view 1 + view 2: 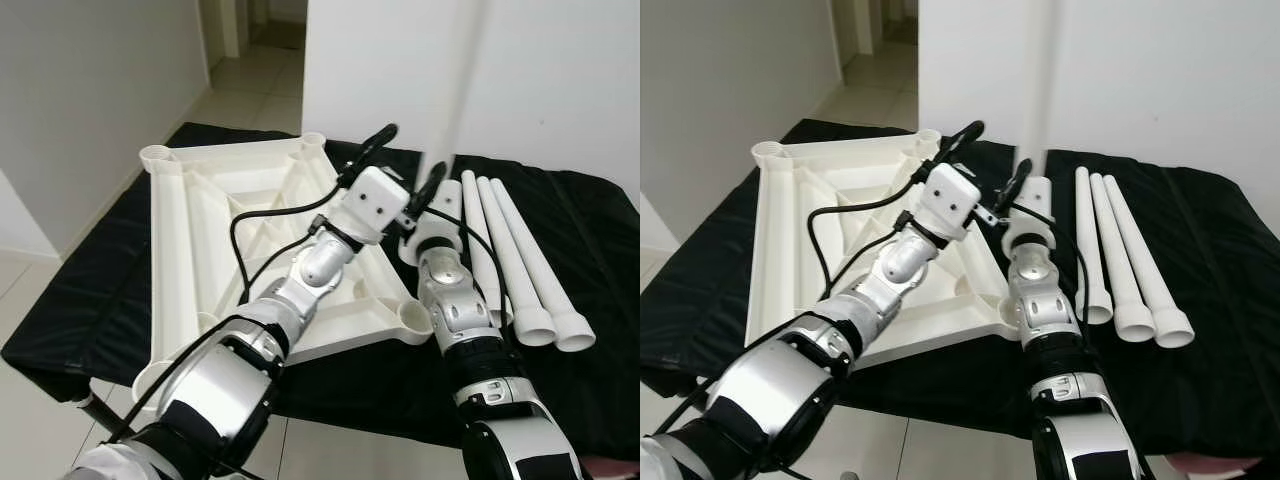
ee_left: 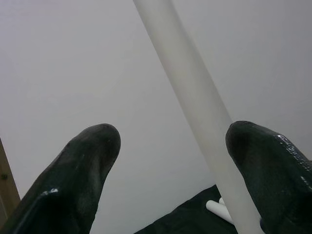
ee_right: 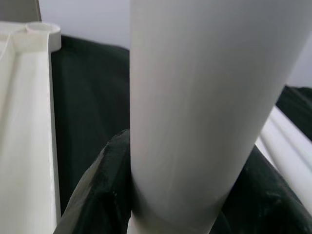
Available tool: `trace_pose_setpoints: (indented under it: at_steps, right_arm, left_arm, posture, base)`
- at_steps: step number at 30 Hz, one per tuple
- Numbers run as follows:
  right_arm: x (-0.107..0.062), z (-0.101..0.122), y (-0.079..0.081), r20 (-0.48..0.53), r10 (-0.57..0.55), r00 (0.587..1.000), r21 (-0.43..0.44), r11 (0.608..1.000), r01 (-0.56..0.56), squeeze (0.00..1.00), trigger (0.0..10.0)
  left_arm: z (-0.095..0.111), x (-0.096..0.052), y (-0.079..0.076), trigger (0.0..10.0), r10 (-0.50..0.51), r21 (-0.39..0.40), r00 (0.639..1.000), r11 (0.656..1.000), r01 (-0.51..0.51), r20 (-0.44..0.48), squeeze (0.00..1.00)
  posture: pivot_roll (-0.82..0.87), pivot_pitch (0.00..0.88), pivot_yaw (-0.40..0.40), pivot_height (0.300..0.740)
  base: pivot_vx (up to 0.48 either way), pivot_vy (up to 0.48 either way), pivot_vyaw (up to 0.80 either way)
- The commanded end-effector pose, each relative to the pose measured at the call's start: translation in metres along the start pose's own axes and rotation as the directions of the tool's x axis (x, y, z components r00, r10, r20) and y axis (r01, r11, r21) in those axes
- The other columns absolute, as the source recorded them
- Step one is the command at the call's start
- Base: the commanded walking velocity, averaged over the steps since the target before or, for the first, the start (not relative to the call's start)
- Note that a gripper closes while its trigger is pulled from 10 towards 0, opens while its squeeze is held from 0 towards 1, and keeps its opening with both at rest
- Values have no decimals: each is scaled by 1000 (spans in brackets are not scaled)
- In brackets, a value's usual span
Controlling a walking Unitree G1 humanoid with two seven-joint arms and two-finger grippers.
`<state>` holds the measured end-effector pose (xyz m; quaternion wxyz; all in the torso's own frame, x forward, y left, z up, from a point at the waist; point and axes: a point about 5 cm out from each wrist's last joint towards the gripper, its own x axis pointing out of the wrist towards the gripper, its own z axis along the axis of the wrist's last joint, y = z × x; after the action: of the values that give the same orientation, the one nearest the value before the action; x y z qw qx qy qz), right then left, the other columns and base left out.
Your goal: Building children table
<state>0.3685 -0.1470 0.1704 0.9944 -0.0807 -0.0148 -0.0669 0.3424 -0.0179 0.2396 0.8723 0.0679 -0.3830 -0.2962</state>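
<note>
The white tabletop [image 1: 200, 215] lies upside down on a black cloth, with round leg sockets at its corners. One white table leg [image 1: 1038, 90] stands upright beside the tabletop's right edge, and my right gripper [image 1: 428, 195] is shut on its lower part; in the right wrist view the leg [image 3: 195, 97] sits tight between the black fingers [image 3: 97, 195]. My left gripper [image 1: 385, 145] hovers over the tabletop just left of that leg, open, and the leg [image 2: 195, 97] passes close to one fingertip [image 2: 263, 161]. Three more legs [image 1: 520, 260] lie side by side on the cloth at the right.
The black cloth [image 1: 90, 290] covers a low surface with its front edge near me. A white wall [image 1: 560, 70] rises right behind it. A hallway [image 1: 240, 60] with tiled floor opens at the back left.
</note>
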Motion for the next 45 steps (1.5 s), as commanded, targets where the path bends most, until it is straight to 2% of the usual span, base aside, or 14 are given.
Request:
trace_pose_setpoints:
  at_steps: [1, 45]
  right_arm:
    - [0, 3, 4, 3, 10, 1000, 11, 1000, -10, 0, 10000]
    - [0, 3, 4, 3, 10, 1000, 11, 1000, -10, 0, 10000]
  left_arm:
    - [176, 13, 232, 10000, 551, -483, 762, 798, -361, 341, 0]
    - [176, 13, 232, 10000, 551, -483, 762, 798, -361, 341, 0]
  posture:
    - [46, 0, -32, 740]
    - [46, 0, -32, 740]
  base:
    - [0, 0, 0]
    - [0, 0, 0]
